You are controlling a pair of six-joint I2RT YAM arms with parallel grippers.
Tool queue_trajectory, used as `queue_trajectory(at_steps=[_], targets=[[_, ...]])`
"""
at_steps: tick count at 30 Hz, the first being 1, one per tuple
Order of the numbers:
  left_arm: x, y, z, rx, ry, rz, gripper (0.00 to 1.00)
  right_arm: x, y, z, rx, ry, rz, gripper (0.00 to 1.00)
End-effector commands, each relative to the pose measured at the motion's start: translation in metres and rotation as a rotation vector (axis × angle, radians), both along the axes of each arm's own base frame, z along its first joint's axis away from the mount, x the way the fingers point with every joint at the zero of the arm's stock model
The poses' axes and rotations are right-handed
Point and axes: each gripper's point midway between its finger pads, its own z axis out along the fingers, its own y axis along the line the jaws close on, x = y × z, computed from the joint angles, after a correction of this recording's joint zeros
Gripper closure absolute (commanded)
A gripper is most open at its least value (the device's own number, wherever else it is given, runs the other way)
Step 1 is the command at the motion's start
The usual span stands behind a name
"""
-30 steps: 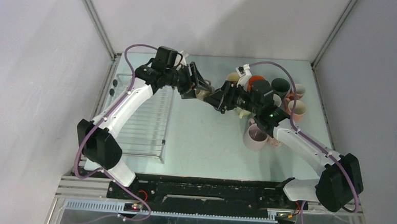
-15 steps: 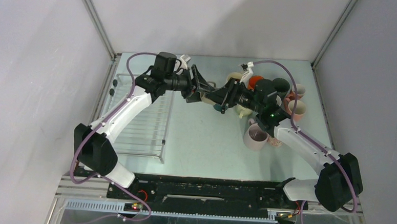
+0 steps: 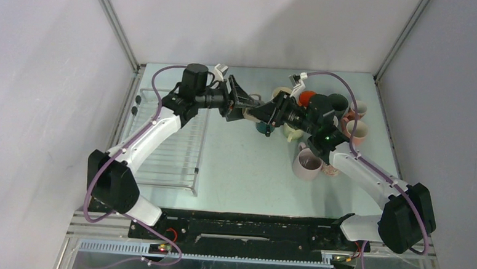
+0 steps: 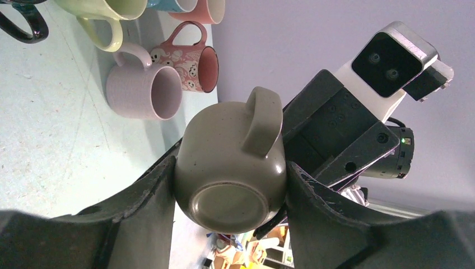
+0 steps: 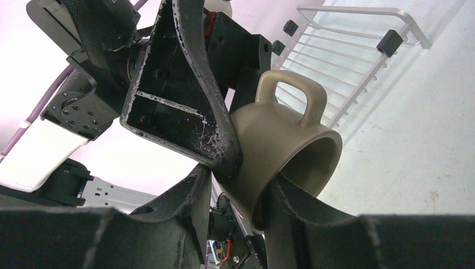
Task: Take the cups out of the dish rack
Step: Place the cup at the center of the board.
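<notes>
A beige cup (image 4: 232, 168) hangs in the air on its side, handle toward the back, with my left gripper (image 4: 231, 171) shut on its body from both sides. In the top view this cup (image 3: 250, 114) sits between the two grippers, right of the dish rack (image 3: 173, 149). My right gripper (image 5: 241, 179) straddles the cup's (image 5: 285, 145) rim, one finger inside the mouth and the other outside beside the left gripper's finger, with a gap still showing. The dish rack (image 5: 347, 45) shows bare wires behind.
Several cups stand grouped on the table at the right: a lilac mug (image 3: 307, 164), an orange one (image 3: 307, 96), a dark green one (image 3: 337, 103) and pink ones (image 3: 357, 131). The left wrist view shows the lilac mug (image 4: 143, 89) and a speckled pink mug (image 4: 193, 59) standing upright.
My left arm has raised the beige cup a little. My right gripper has met it and its jaws have narrowed around the cup's rim.
</notes>
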Motion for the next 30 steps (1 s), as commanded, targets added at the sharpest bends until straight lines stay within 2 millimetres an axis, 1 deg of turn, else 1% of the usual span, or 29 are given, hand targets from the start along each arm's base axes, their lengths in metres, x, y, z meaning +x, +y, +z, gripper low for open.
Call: queue_trajectory(at_steps=[1,3,5,6,7,10,12,14,15,18,20,21,23,28,30], targets=[[-0.017,-0.009,0.027,-0.097,-0.064,-0.061,0.93,-0.017,0.010,0.016,0.036,-0.055,0.078,1.00],[-0.016,-0.011,0.026,-0.109,-0.058,-0.062,0.86,-0.018,0.010,0.017,0.038,-0.053,0.077,1.00],[-0.016,-0.013,0.026,-0.118,-0.055,-0.063,0.74,-0.018,0.010,0.018,0.039,-0.055,0.076,1.00],[-0.016,-0.014,0.026,-0.120,-0.055,-0.064,0.66,-0.018,0.010,0.018,0.039,-0.055,0.074,1.00],[-0.015,-0.015,0.026,-0.124,-0.056,-0.065,0.56,-0.018,0.010,0.018,0.038,-0.055,0.074,1.00],[-0.014,-0.018,0.027,-0.135,-0.057,-0.067,0.44,-0.017,0.009,0.019,0.038,-0.057,0.068,1.00],[-0.014,-0.021,0.028,-0.148,-0.059,-0.072,0.42,-0.017,0.009,0.019,0.038,-0.056,0.068,1.00],[-0.015,-0.024,0.028,-0.156,-0.048,-0.078,0.44,-0.018,0.010,0.018,0.038,-0.054,0.070,1.00],[-0.014,-0.026,0.031,-0.169,-0.064,-0.080,0.48,-0.017,0.009,0.018,0.038,-0.054,0.068,1.00],[-0.013,-0.028,0.031,-0.177,-0.066,-0.083,0.64,-0.017,0.008,0.018,0.035,-0.056,0.074,1.00],[-0.014,-0.028,0.031,-0.179,-0.064,-0.088,0.78,-0.018,0.008,0.017,0.034,-0.056,0.083,0.99],[-0.014,-0.028,0.031,-0.179,-0.063,-0.092,0.85,-0.018,0.007,0.017,0.033,-0.057,0.088,0.95],[-0.015,-0.029,0.031,-0.183,-0.056,-0.100,0.99,-0.020,0.007,0.017,0.032,-0.059,0.101,0.82],[-0.017,-0.030,0.035,-0.202,-0.058,-0.121,1.00,-0.025,0.006,0.020,0.037,-0.070,0.129,0.62],[-0.017,-0.030,0.035,-0.206,-0.059,-0.125,1.00,-0.028,0.005,0.022,0.039,-0.076,0.138,0.56]])
